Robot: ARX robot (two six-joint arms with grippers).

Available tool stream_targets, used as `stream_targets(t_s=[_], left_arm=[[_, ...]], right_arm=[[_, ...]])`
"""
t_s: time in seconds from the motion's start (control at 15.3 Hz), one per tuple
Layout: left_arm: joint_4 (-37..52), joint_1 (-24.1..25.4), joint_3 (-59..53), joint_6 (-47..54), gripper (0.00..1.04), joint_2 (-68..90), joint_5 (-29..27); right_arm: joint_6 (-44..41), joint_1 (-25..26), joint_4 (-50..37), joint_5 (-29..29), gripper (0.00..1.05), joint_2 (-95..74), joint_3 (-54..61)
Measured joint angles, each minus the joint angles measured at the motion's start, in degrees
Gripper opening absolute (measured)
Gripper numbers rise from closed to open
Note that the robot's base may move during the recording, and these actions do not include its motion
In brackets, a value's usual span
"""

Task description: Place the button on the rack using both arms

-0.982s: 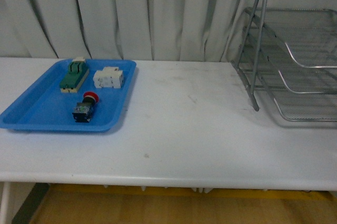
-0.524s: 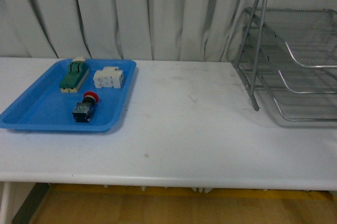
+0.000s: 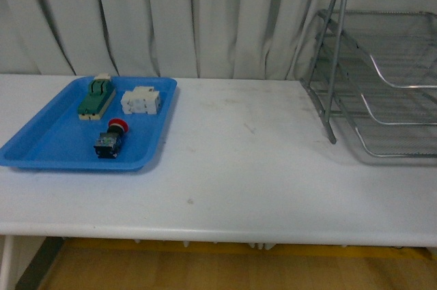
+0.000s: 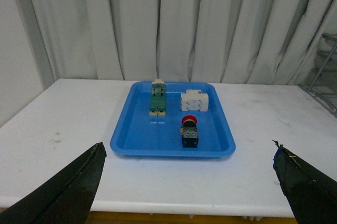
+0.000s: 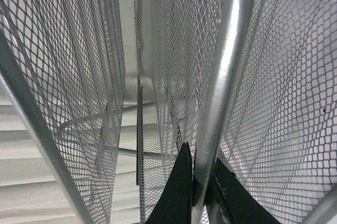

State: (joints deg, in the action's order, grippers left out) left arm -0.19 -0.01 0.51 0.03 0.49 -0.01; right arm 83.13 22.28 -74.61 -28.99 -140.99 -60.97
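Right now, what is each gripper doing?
Left gripper: open, empty.
Right gripper: closed on a tube of the rack.

left black gripper point(image 4: 187, 147): jaws spread wide, tips pointing far | right black gripper point(image 5: 199, 155): jaws pinched on a tube of the silver wire-mesh rack point(image 5: 231, 50)

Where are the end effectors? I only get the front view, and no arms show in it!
Observer: The left end effector hangs back from the table, wide open, facing the blue tray that holds the button.
Operator: What about the other one?
Observer: The right end effector is deep among the mesh of the rack, and its fingers look closed on part of the rack's frame.
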Motion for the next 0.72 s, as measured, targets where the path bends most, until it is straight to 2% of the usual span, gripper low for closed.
stream_targets(t_s=[0.39,0.72], left_arm=[[0.00,0.00,0.00,-0.02,0.98,0.00,0.00],[0.00,0.00,0.00,0.00,0.98,0.00,0.00]], right_arm=[[0.83,2.14,-0.46,-1.46,0.04,4.63,9.40],[0.17,2.21,-1.14,-0.11,0.04,8.02,16.96]])
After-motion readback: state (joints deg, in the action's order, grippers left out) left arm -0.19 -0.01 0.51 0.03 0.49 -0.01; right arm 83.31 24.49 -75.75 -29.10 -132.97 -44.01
